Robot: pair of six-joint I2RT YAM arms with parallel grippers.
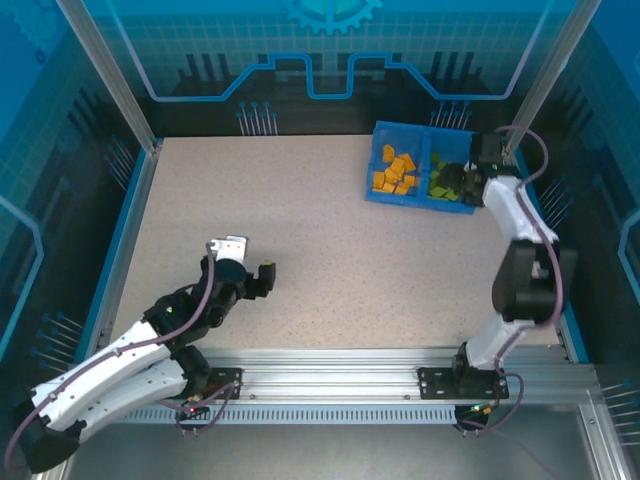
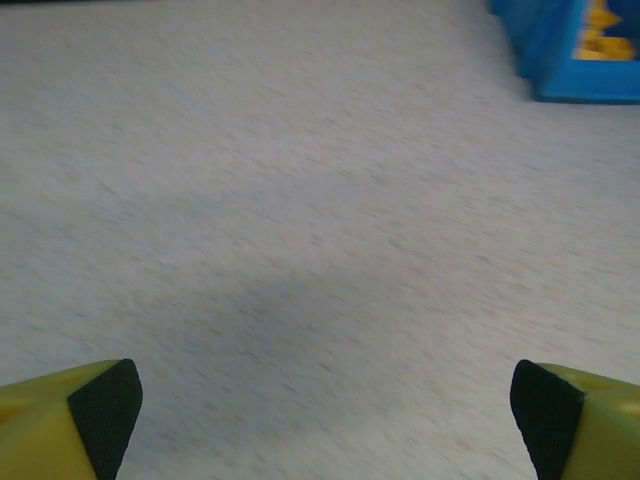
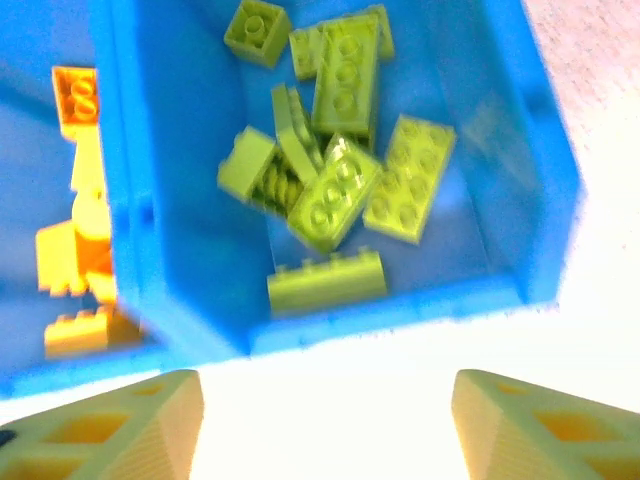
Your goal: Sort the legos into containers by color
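**Right hand (image 3: pixel 325 430) open above the green bricks (image 3: pixel 330 180)**

Right hand's two yellow fingers (image 3: pixel 150 420) stand wide apart with nothing between them, hanging just outside the near wall of the blue bin (image 3: pixel 330 320). From above, this hand (image 1: pixel 458 180) sits at the bin's right compartment, toward the far right corner of the counter (image 1: pixel 300 260). Its arm rises from the base at the near edge, folds at the elbow and reaches away. At the wrist it turns left, so the fingers point in over the bin (image 1: pixel 400 200).

Green bricks lie in a loose heap in that right compartment. Several lie flat with their studs up, a few are tipped on edge, and one long brick rests along the near wall. Orange bricks (image 3: pixel 80 250) fill the left compartment, across the divider (image 3: pixel 120 150). From above, the two colours, orange (image 1: pixel 395 172) and green (image 1: pixel 445 185), keep to their own sides. The studs are blurred, so any lettering on them cannot be read.

Left hand (image 2: pixel 325 420) is also spread wide, its dark pads (image 2: pixel 105 410) facing inward over bare counter, holding nothing. In the top view it (image 1: pixel 264 276) hangs left of the middle and well apart from the bin. That arm is folded well above the counter, its forearm angling up from the lower left. One corner of the bin (image 2: pixel 560 60) shows at the upper right of its wrist view.
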